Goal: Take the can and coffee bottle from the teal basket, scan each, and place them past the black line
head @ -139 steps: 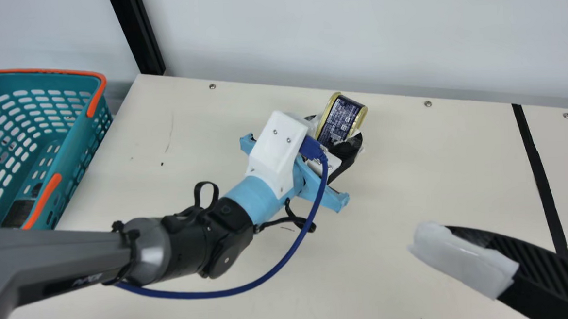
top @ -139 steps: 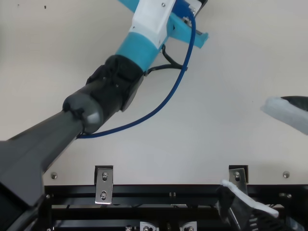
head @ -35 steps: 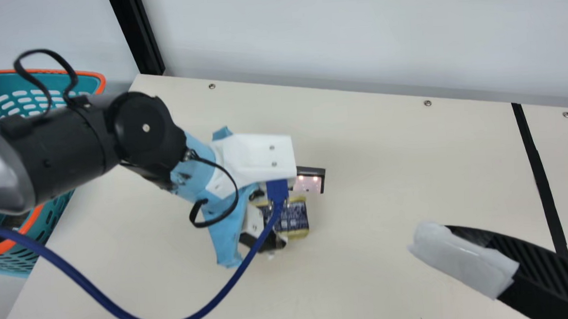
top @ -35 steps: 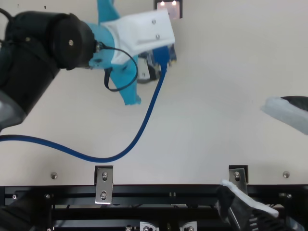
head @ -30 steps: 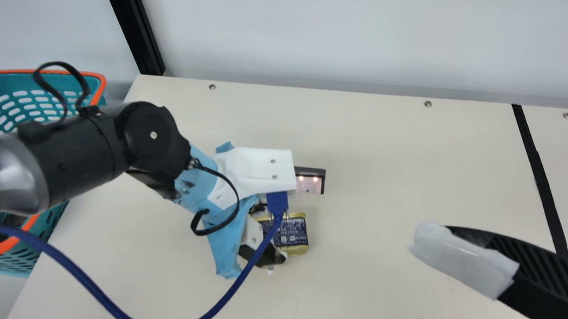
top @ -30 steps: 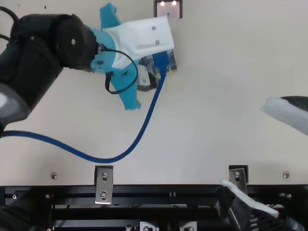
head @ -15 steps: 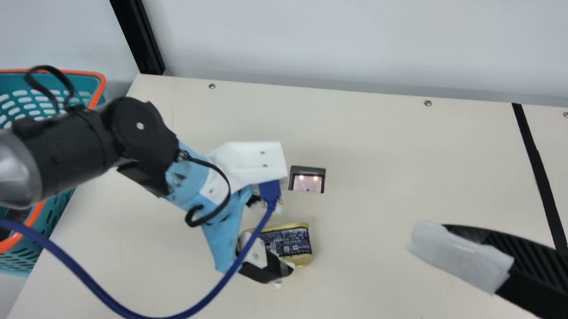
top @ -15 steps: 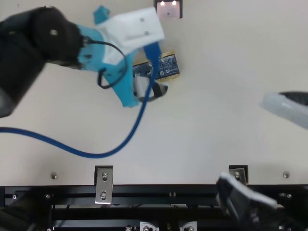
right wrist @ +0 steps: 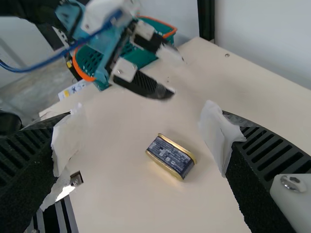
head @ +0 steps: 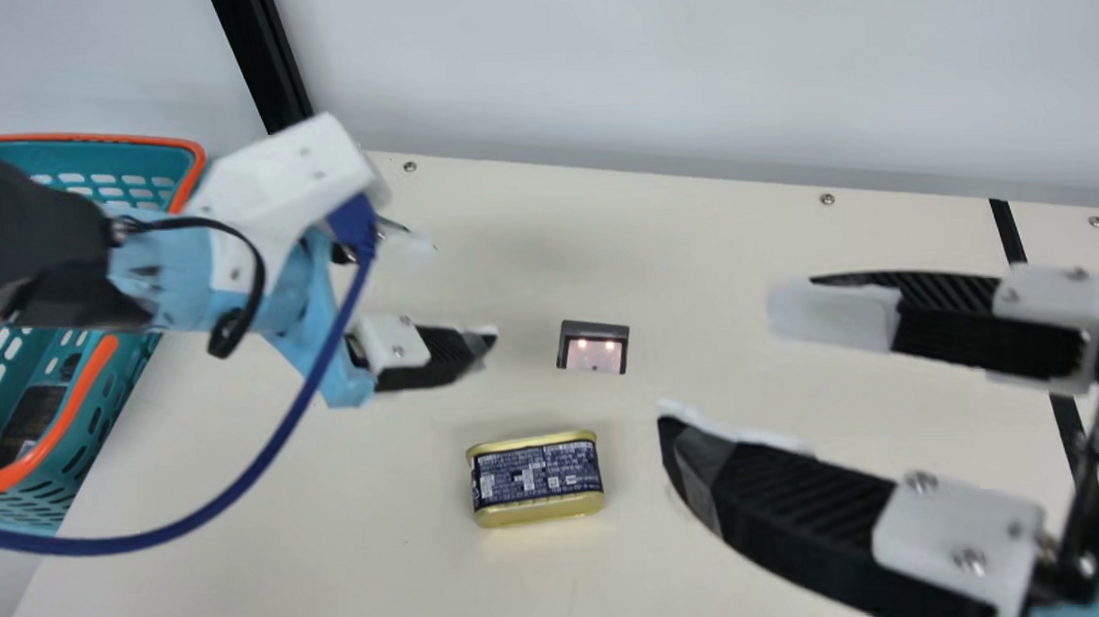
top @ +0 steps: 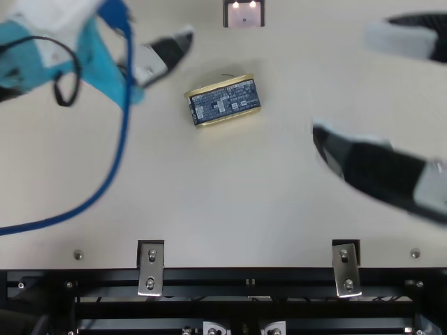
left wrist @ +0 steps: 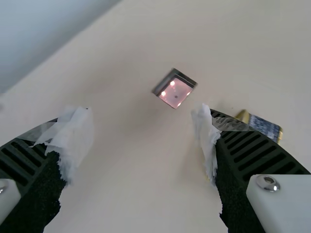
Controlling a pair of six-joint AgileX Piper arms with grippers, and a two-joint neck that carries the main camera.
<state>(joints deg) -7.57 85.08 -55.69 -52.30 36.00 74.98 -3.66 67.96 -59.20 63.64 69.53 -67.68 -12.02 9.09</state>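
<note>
Nearest, along the desk's front edge, the top view gives a black rail [top: 223, 278] with metal brackets [top: 151, 269]. Over the near right of the desk [head: 272, 586] hangs the right gripper [head: 722, 363], open and empty, its fingers pointing towards the can [head: 537, 478]. The can sits on the desk, apart from both grippers, its printed side in full sight. Just beyond it is the small scanner [head: 593, 348], two lamps lit. To the left is the left gripper [head: 461, 290], also spread wide with nothing between its fingers. Farther off stands the teal basket [head: 92, 370], with a dark shape [head: 24, 425] inside; whether that is the coffee bottle, I cannot tell. Away on the right runs the black line [head: 1008, 228], the can lying on the near side of it.

I take this as a handover by way of the desk: the left arm clear, the right about to pick up. Whether the can has been scanned cannot be told from here. The next move calls for bringing the right gripper down astride the can, squarely enough not to nudge it askew, then closing and carrying it past the line. The coffee bottle would follow.

The right wrist view adds the floor [right wrist: 29, 87] beyond the desk.
</note>
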